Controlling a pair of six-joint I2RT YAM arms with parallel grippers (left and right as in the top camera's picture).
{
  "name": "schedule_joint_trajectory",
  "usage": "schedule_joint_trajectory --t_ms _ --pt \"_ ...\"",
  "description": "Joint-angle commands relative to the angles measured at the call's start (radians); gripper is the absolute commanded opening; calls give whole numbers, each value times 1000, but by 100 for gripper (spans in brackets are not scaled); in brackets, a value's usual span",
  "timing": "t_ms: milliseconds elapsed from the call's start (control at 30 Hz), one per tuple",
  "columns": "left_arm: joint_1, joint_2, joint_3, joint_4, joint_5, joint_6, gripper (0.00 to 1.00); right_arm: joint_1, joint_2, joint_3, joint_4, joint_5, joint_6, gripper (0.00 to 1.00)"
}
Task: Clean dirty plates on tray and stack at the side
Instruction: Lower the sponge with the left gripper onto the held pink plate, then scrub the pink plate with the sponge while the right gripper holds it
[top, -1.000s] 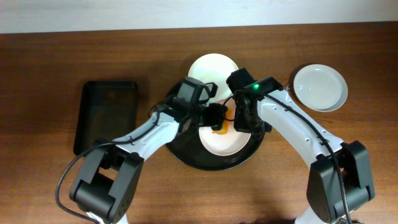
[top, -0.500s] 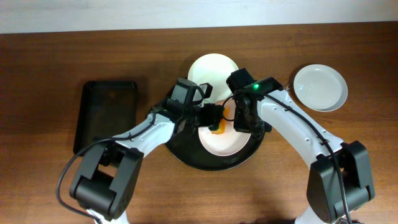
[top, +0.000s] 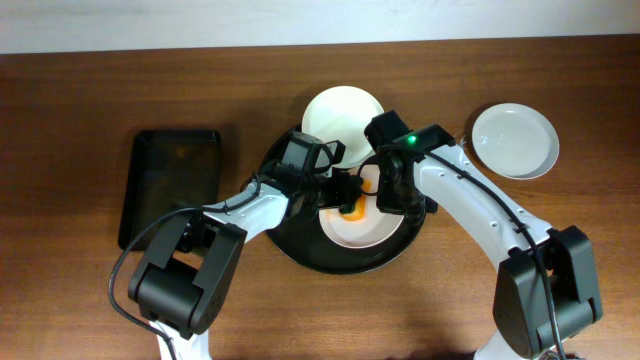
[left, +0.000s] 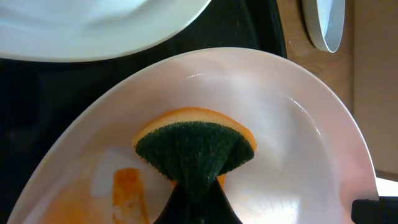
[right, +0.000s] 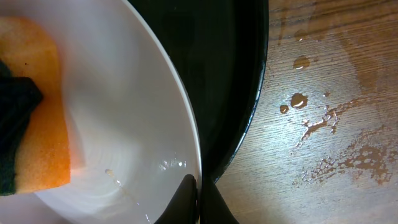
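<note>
I'm mid-scrub on the pink-white plate (left: 292, 130), which sits inside the round tray (top: 298, 252), filling its middle out toward 4 o'clock. My left gripper (left: 196, 202) is clamped on the sponge (left: 196, 149), pinching it at the waist so the green scouring face fans out over the orange backing. My right gripper (right: 198, 200) is closed on the plate's rim at the tray's 3 o'clock side, steadying it.

An orange smear (left: 127, 190) lies just beside the sponge at its 7 o'clock, with a fainter haze under it. To do this well, I judge I should drag the scouring face across that patch in short strokes and press lightly. The plate looks wet and will likely slide or tip if I lean on it. The right grip on the rim looks thin, so I should push toward that hold and not away from it.

The white plate (top: 340, 112) overlaps the tray's rim at 12 o'clock, near my left wrist, and I could knock it on a wide stroke. The blue-white plate (top: 513, 140) rests on the table (top: 80, 100) out at 2 o'clock, well apart. Water drops (right: 298, 99) bead on the wood beside the tray.
</note>
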Motion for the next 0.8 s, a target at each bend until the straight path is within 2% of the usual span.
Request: schedule_joint_trajectory --t_ms 0,167,567,767 --pt "-10 48 -10 -28 -15 57 0 4 -20 0 -2 -8 -24 4" --pt "-12 43 -10 -34 -16 76 0 4 -20 -14 18 10 -24 4" --pt "-39 43 -10 -38 -55 76 0 4 -20 -223 270 23 -24 4" --pt "-39 42 -10 -45 -73 102 0 4 -20 -279 329 43 -23 4"
